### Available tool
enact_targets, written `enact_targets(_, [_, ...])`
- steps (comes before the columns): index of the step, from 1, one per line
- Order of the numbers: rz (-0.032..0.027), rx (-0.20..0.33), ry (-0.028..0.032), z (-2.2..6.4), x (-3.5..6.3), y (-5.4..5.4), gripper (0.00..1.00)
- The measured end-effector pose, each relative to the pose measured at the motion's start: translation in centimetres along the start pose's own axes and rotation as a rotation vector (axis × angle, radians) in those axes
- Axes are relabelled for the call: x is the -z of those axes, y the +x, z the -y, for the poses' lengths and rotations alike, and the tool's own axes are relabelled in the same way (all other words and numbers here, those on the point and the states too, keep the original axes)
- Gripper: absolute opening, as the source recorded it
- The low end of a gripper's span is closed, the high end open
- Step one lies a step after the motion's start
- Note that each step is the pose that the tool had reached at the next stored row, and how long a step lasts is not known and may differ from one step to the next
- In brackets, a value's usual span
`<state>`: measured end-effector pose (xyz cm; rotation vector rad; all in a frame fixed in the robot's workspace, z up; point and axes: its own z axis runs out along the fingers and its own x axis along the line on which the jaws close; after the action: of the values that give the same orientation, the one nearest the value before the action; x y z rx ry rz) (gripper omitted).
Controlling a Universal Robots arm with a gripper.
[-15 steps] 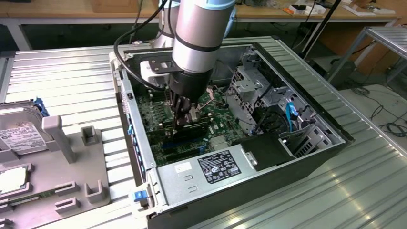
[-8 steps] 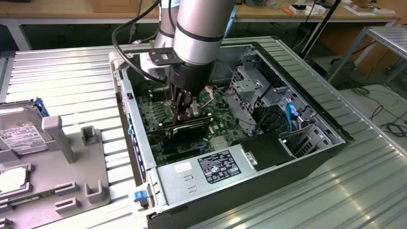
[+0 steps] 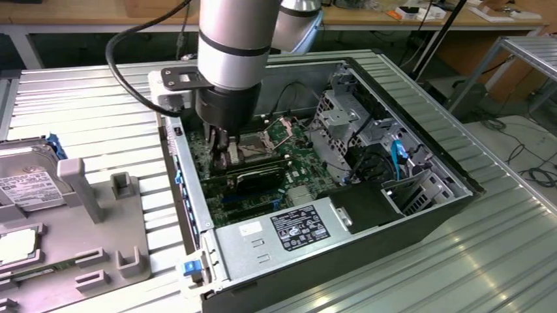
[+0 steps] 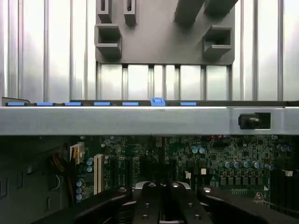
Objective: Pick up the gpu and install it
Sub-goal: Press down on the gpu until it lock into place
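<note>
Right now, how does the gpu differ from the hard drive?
The gpu sits inside the open case, beside the end effector; the hard drive lies outside on the grey fixture at the exterior view's left. The gpu looks black; the hard drive is silver with a white label. Both are flat and rectangular.

Gpu (image 3: 257, 175) in case (image 3: 435, 215), holder (image 3: 96, 222) beside it.

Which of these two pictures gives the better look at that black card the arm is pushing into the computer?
The exterior view: the gpu stands on edge over the motherboard, below the gripper. In the wrist view the gripper covers where the card would be, so I can't make it out.
</note>
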<state>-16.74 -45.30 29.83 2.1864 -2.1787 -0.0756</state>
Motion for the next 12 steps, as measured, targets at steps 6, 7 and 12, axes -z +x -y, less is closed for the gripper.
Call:
enact_targets(6, [0.0007, -0.007, 0.0021, -2.77, -0.14, -2.8, 0.11])
enact_targets(7, [0.0006, -0.007, 0.0021, -2.78, -0.01, -2.8, 0.11])
enact_targets(12, [0.0004, -0.007, 0.0019, -2.25, 0.57, -2.8, 0.11])
